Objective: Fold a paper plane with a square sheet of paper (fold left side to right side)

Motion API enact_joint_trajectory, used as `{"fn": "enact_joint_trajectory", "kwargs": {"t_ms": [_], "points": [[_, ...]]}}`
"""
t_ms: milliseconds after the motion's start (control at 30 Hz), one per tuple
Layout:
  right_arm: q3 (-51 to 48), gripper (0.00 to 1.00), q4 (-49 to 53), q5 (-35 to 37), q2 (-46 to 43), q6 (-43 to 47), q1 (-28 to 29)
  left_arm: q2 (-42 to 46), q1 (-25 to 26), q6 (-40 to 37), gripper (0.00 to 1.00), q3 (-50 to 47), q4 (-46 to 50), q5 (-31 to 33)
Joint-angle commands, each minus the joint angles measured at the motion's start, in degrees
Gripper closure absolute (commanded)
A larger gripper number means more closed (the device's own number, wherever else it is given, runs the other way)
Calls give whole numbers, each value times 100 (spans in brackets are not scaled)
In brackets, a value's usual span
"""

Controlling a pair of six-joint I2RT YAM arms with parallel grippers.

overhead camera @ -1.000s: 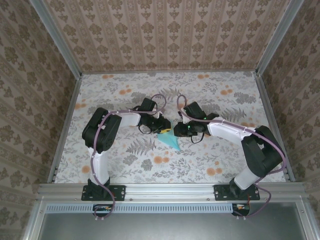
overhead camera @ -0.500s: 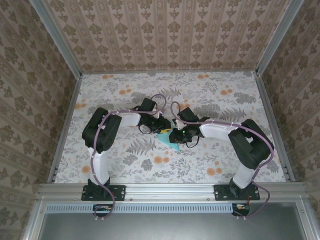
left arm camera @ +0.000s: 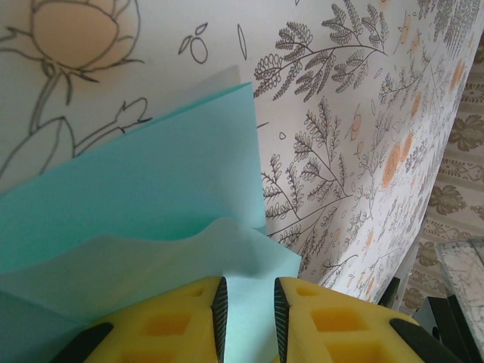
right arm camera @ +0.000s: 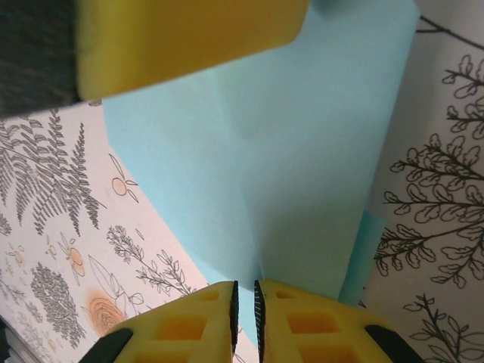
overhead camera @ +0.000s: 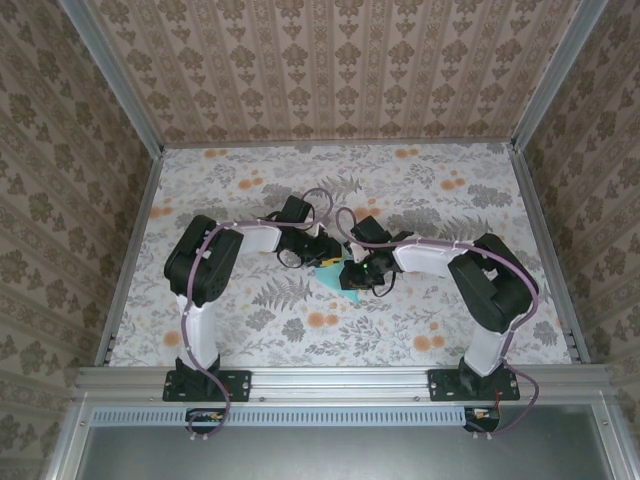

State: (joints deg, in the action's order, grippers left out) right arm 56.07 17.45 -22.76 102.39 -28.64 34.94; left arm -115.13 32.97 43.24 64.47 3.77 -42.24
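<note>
**GRIP CHECK: BOTH SIDES AT THE PAPER**

Left pincer (left arm camera: 247, 293): jaws part open over a lifted flap of the folded light-turquoise paper sheet (left arm camera: 151, 189). Right pincer (right arm camera: 245, 293): jaws almost meeting on the same sheet's crease. Sheet lies mid-way across the floral-print surface (overhead camera: 420, 320).

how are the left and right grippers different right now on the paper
The left gripper has a plain gap between its fingers with the turquoise paper in it; the right gripper is closed to a thin slit. From above, the left gripper sits at the paper's far-left edge, the right gripper at its right side. Both have yellow fingers and are at the same paper.
</note>
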Motion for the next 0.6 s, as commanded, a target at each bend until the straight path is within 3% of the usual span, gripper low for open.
{"fn": "enact_joint_trajectory", "kwargs": {"t_ms": [0, 567], "points": [[140, 82, 494, 238, 105, 191, 55, -219, -72, -135, 73, -260, 680, 480], [369, 82, 1304, 794, 273, 549, 204, -254, -80, -150, 73, -251, 704, 488]]}}
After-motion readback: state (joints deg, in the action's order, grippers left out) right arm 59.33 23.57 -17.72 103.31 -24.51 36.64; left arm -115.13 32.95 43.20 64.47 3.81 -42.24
